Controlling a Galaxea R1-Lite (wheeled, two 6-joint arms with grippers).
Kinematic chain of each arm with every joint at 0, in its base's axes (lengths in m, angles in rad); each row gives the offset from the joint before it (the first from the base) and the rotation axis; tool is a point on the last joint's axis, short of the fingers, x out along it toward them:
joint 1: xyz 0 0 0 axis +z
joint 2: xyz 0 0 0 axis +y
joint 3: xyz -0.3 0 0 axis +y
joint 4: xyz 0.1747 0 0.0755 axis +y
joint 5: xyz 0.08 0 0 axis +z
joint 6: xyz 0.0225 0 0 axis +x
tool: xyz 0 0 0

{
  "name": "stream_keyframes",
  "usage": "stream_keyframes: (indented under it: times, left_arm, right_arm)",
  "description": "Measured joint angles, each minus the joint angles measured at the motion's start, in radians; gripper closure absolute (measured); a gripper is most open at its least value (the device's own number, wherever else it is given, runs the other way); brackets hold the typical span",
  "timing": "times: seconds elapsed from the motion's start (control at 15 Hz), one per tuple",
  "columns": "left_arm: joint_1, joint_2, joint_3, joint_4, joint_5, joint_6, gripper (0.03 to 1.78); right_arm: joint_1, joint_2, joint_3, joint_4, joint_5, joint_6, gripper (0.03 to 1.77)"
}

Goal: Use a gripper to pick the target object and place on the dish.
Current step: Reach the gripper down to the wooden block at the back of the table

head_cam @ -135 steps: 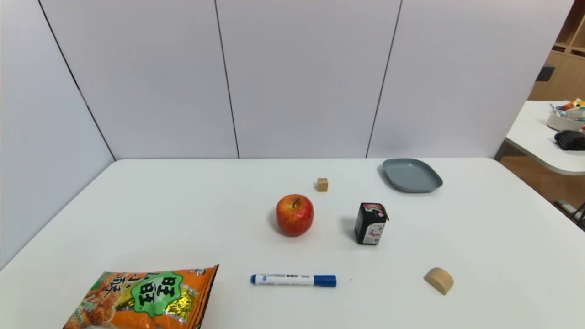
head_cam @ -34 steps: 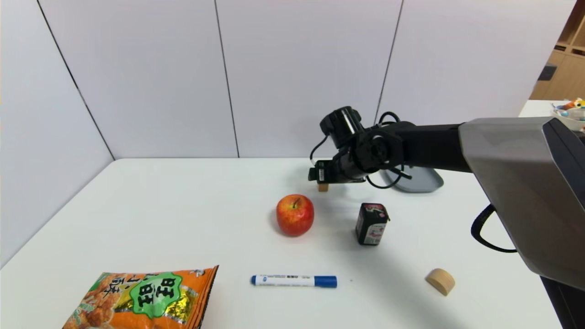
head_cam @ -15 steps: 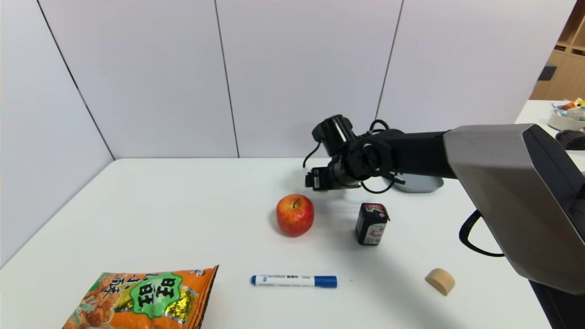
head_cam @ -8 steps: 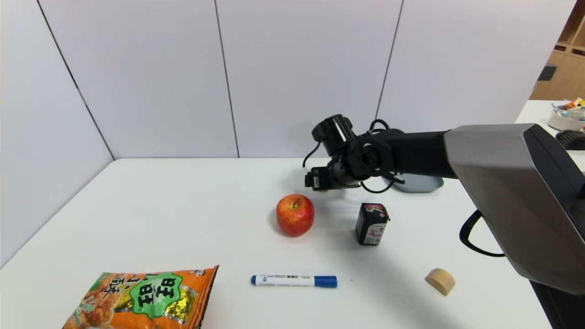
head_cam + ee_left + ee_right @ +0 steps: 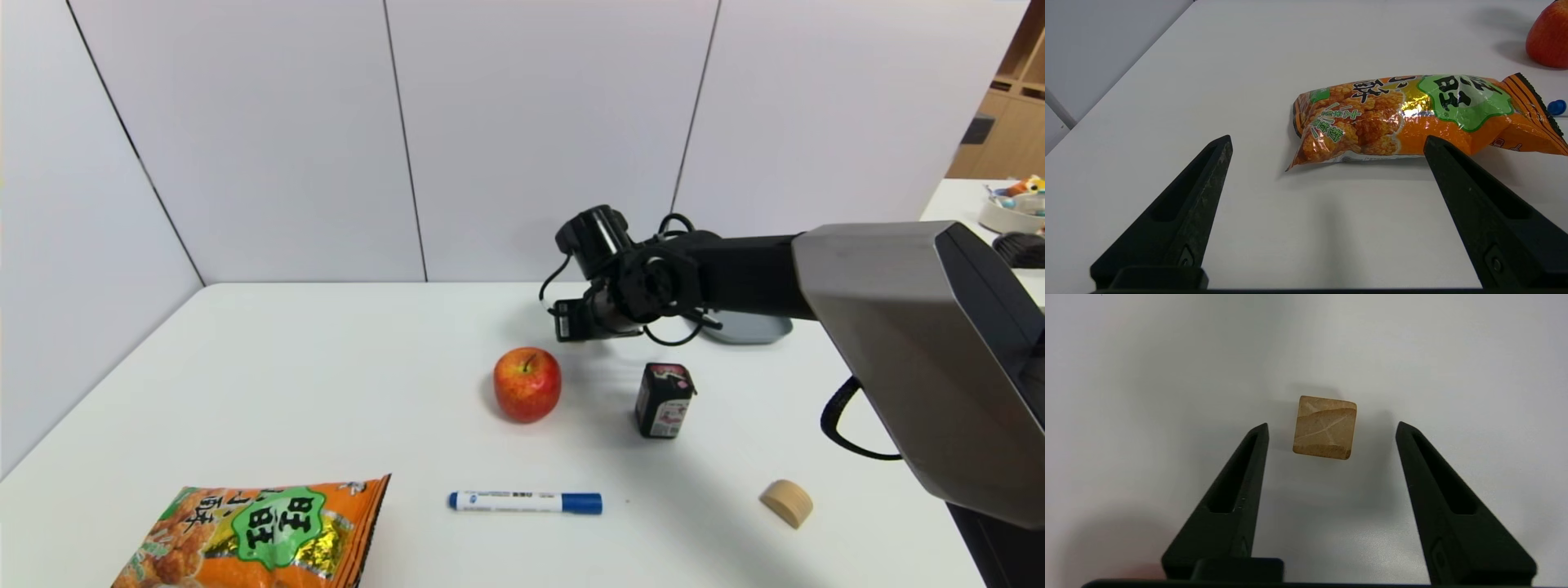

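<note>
Over the white surface (image 5: 326,392), low at the far side: right claw (image 5: 1333,424), open, with the small light-brown wooden cube (image 5: 1325,428) between the spread fingers and touching neither. Bare space on both sides of the cube. No long axis to match; faces turned just slightly off the line of the fingers, so probably near enough square for a pinch. By the head view's clock, with twelve pointing away from the robot: apple (image 5: 526,384) near seven o'clock from the right claw, shallow grey-blue dish (image 5: 751,328) at three o'clock, well apart and partly hidden behind the arm. Right arm clearly the nearer to the cube. Left claw (image 5: 1327,138) idle by the snack bag (image 5: 1392,118), fingers wide apart, holding nothing. Likely next: close evenly on the cube, check the grip, lift, then carry towards three o'clock.
</note>
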State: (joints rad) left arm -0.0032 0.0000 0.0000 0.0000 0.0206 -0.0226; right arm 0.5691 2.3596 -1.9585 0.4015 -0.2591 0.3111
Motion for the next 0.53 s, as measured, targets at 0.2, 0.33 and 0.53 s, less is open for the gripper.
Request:
stream_keyframes:
  times: [0.2,0.33,0.53]
  left_arm:
    - [0.0,0.0,0.0,0.0,0.0,0.0,0.12]
    - [0.0,0.0,0.0,0.0,0.0,0.0,0.12]
    - [0.0,0.0,0.0,0.0,0.0,0.0,0.12]
  right_arm:
    - [0.0,0.0,0.0,0.0,0.0,0.0,1.17]
    - [0.001,0.0,0.0,0.001,0.0,0.003,1.44]
    - [0.002,0.0,0.0,0.001,0.001,0.006,1.44]
